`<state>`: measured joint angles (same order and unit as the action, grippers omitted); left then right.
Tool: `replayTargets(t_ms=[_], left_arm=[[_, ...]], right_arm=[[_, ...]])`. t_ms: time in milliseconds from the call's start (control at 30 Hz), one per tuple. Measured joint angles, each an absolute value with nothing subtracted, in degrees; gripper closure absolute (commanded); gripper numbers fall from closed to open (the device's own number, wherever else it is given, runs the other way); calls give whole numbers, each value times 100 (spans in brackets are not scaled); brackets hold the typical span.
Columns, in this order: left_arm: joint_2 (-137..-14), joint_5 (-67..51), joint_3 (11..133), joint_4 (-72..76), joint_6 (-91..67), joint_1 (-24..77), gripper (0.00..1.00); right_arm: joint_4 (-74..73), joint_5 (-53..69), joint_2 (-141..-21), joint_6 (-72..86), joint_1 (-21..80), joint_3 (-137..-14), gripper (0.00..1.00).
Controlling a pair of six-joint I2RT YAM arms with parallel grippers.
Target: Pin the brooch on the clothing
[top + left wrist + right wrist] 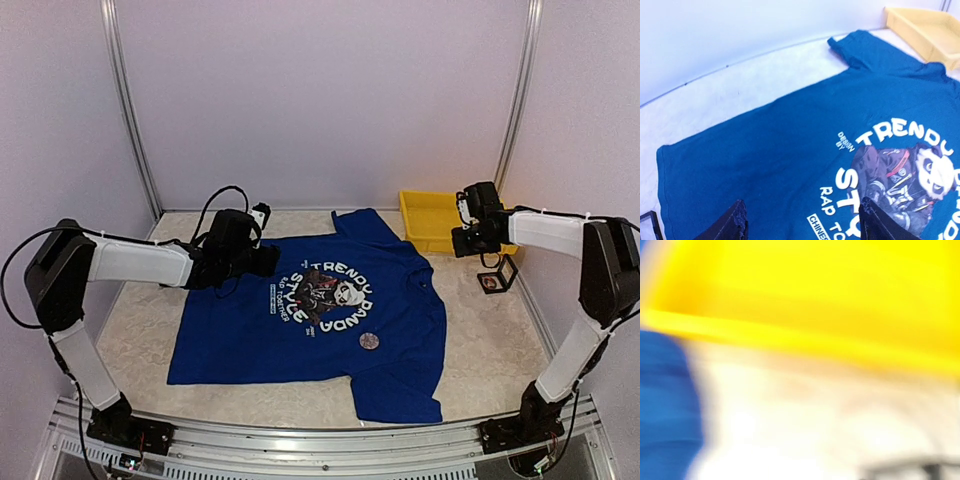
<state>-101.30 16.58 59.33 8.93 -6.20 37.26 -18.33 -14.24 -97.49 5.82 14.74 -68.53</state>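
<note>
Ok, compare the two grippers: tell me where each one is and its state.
The left gripper hovers over the blue T-shirt, open and empty. The right gripper hangs by the yellow tray, off the shirt; whether it is open cannot be told, its wrist view being blurred. Both are black.

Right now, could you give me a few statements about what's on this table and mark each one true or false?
1. The blue T-shirt lies spread out on the table. True.
2. The yellow tray sits beside the left arm. False: it is at the far right, by the right gripper.
3. The left gripper has its fingers apart with nothing held. True.
4. A small round brooch lies in the tray. False: it lies on the shirt, just beside the panda print.
</note>
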Motion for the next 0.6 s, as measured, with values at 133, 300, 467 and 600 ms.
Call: replayTargets(t_ms=[133, 300, 467, 600], left_arm=[[-9649, 1697, 5778, 1138, -467, 3953, 17], [-9531, 1686, 5669, 1258, -274, 4244, 14], [-9531, 1691, 5596, 1258, -189, 4278, 14], [-9531, 1695, 5596, 1260, -139, 4274, 14]], right_arm=[[-1894, -1684, -9723, 742, 554, -6359, 41], [-1988, -1673, -10038, 884, 161, -6189, 39], [-1898, -1516, -10077, 934, 158, -6182, 39], [-1804, -1400, -10171, 954, 148, -6139, 39]])
